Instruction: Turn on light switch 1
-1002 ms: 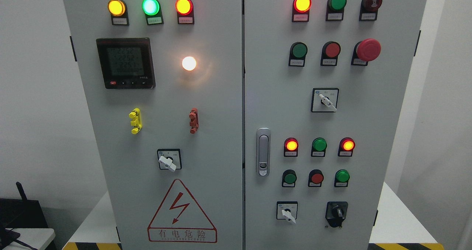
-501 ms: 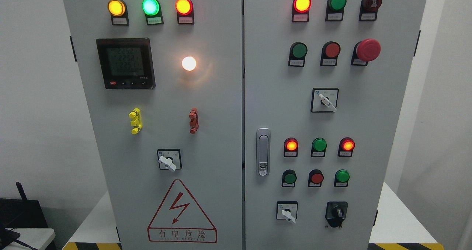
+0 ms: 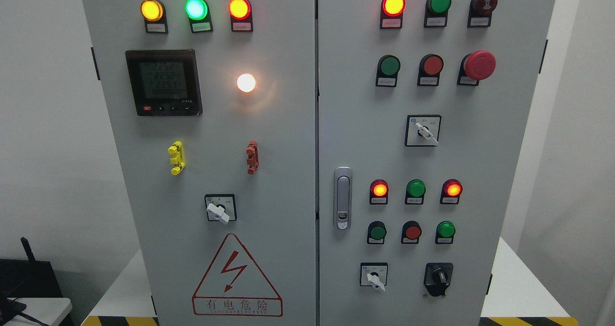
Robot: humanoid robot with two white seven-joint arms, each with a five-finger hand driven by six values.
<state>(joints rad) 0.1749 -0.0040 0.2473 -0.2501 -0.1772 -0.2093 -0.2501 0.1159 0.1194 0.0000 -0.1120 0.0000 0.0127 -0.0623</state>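
A grey two-door electrical cabinet [image 3: 288,138] fills the head view. The left door carries lit yellow [image 3: 151,10], green [image 3: 196,8] and red [image 3: 239,7] lamps, a digital meter [image 3: 163,82], a glowing white lamp [image 3: 246,82], and a white-handled rotary switch [image 3: 220,208]. The right door has a lit red lamp [image 3: 393,4], green [image 3: 389,66] and red [image 3: 433,65] push buttons, a rotary switch [image 3: 423,131], two more lit red lamps [image 3: 379,189] [image 3: 453,189], and lower switches [image 3: 374,275] [image 3: 438,277]. Neither of my hands shows.
A red mushroom stop button [image 3: 479,65] juts from the right door. A silver door latch [image 3: 342,198] sits near the middle seam. Yellow [image 3: 176,157] and red [image 3: 252,156] clips hang on the left door. A black device [image 3: 29,278] sits at the lower left.
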